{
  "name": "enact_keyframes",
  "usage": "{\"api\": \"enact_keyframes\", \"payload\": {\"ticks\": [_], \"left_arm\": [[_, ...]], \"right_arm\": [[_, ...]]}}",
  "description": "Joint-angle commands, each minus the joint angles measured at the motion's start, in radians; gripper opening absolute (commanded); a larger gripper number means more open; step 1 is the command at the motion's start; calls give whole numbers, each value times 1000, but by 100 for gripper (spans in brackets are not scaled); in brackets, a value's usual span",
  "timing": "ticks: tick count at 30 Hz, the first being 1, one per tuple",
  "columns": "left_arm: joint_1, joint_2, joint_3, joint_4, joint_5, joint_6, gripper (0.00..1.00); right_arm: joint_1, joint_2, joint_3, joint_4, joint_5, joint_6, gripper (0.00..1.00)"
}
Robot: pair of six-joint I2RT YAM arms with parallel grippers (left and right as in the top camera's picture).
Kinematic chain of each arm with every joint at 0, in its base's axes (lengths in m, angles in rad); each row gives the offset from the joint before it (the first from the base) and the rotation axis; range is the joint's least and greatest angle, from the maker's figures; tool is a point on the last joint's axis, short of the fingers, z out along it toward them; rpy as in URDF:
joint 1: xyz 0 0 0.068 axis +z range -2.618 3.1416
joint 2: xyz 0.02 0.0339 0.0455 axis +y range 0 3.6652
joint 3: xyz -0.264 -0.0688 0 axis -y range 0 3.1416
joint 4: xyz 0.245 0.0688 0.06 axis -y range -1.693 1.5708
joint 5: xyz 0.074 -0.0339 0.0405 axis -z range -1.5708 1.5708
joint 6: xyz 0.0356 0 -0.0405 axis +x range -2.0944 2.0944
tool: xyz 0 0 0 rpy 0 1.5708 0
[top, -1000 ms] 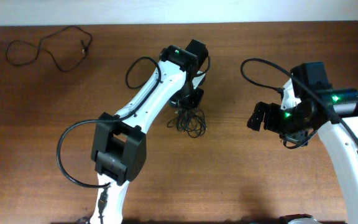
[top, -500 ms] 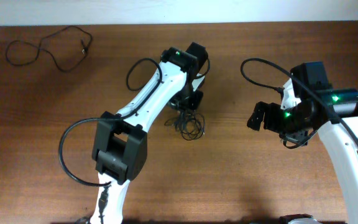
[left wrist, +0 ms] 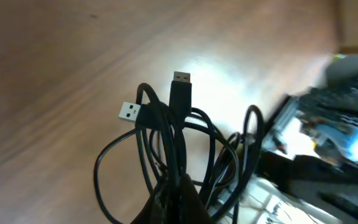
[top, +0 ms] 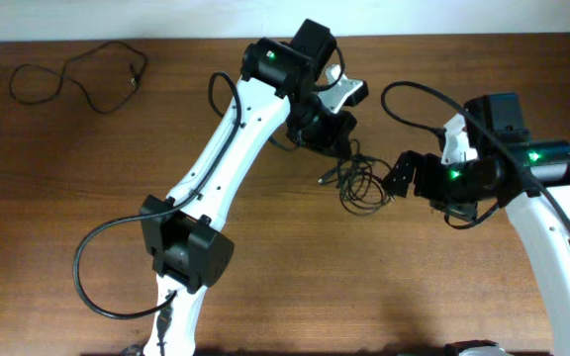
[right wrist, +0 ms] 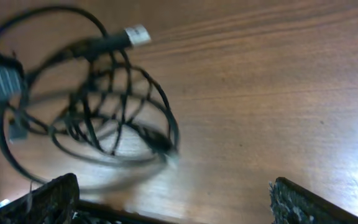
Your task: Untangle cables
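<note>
Black knotted cables are hanging clenched in my left claw over mid-table; my right claw is gaping, released, just to their right, nearest them; a separate cable is lying far left.

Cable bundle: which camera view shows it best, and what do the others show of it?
Left wrist: the bundle is close and sharp, two USB plugs clear. Right wrist shows its loops blurred; overhead shows only a small tangle.
</note>
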Motion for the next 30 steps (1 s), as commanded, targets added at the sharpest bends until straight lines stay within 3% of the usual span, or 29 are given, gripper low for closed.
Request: {"api": "enact_keyframes", "payload": {"ticks": [1, 6, 14, 17, 22, 30], "left_arm": [[0, -5, 19, -6, 206, 47, 0], [3, -5, 19, -10, 313, 47, 0], [40, -5, 19, -45, 243, 47, 0], [89, -5, 19, -79, 265, 47, 0], [193, -5, 19, -153, 449, 186, 0], [361, -5, 19, -186, 406, 187, 0]], "right_arm": [[-5, 8, 12, 17, -26, -7, 99], [-5, 38, 10, 27, -1, -7, 99], [-5, 129, 8, 4, 253, 10, 99], [-5, 163, -10, 2, 339, 56, 99], [-5, 204, -55, 17, 357, 81, 99], [-6, 222, -63, 17, 386, 109, 99]]}}
